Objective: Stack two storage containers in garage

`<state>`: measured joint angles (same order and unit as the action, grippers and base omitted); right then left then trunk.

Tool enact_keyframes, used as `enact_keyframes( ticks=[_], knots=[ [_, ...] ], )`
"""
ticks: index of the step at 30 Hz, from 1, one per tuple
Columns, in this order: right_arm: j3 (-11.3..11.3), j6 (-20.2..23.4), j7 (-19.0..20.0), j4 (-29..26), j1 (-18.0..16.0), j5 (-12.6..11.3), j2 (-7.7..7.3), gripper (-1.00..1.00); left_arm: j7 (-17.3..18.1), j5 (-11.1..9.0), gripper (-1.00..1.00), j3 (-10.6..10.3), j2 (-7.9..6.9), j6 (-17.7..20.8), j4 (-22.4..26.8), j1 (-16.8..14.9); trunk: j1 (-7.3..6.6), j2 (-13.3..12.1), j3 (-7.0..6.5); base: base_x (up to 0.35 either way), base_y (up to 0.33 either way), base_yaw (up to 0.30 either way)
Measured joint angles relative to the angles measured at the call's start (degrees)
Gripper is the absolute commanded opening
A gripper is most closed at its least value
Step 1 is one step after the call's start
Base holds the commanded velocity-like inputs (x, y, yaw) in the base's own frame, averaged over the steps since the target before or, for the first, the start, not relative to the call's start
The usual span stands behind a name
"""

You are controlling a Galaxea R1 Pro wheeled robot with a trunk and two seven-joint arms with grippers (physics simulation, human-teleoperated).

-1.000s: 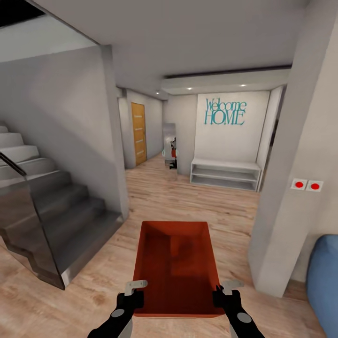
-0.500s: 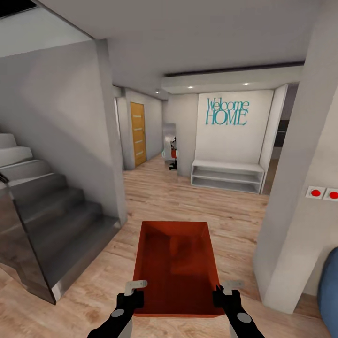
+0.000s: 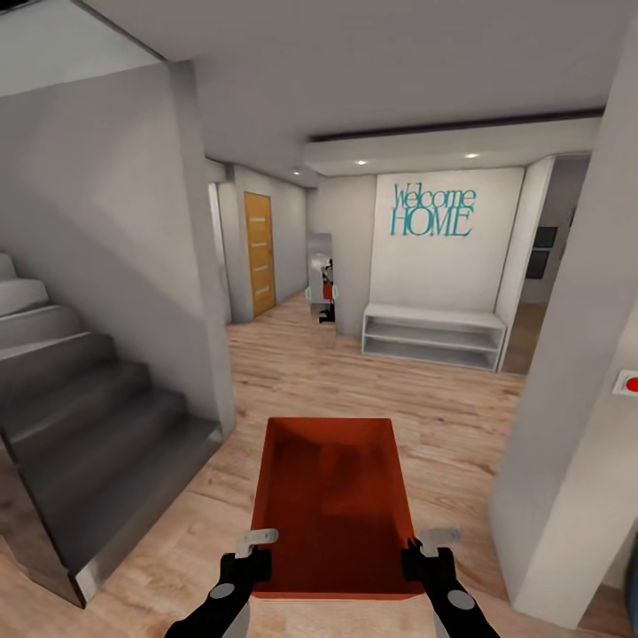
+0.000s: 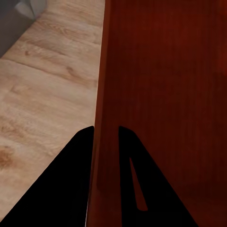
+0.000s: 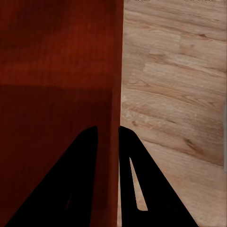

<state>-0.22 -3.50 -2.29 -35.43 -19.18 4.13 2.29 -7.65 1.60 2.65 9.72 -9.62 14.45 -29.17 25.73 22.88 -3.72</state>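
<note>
Wood-floored hallway (image 3: 372,390), one storage container (image 3: 332,505), two grippers clamping its walls

Setting: I stand in the entrance hall of a home.
Sign: teal lettering "Welcome HOME" (image 3: 431,210) on the white wall ahead of me.
Furniture: a low white shelf bench (image 3: 432,336) just below that lettering.
Floor: light wood planks (image 3: 372,390) running through the hall.
Stairs: grey steps (image 3: 84,416) rising at my left.
Door: an orange wooden door (image 3: 260,253) down the corridor.
Ceiling: recessed spotlights (image 3: 361,162) over the alcove.
</note>
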Motion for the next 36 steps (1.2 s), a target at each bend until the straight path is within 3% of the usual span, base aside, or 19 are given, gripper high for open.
enact_keyframes(
  ticks=[25,36],
  knots=[
    [0.0,0.0,0.0,0.0,0.0,0.0,0.00,-1.00,0.0,0.1,-1.00,0.0,0.00,0.0,0.0,0.0,0.00,0.0,0.00,0.326,0.000,0.000],
    [0.0,0.0,0.0,0.0,0.0,0.0,0.00,-1.00,0.0,0.1,-1.00,0.0,0.00,0.0,0.0,0.0,0.00,0.0,0.00,0.326,-0.120,0.000]
  ],
)
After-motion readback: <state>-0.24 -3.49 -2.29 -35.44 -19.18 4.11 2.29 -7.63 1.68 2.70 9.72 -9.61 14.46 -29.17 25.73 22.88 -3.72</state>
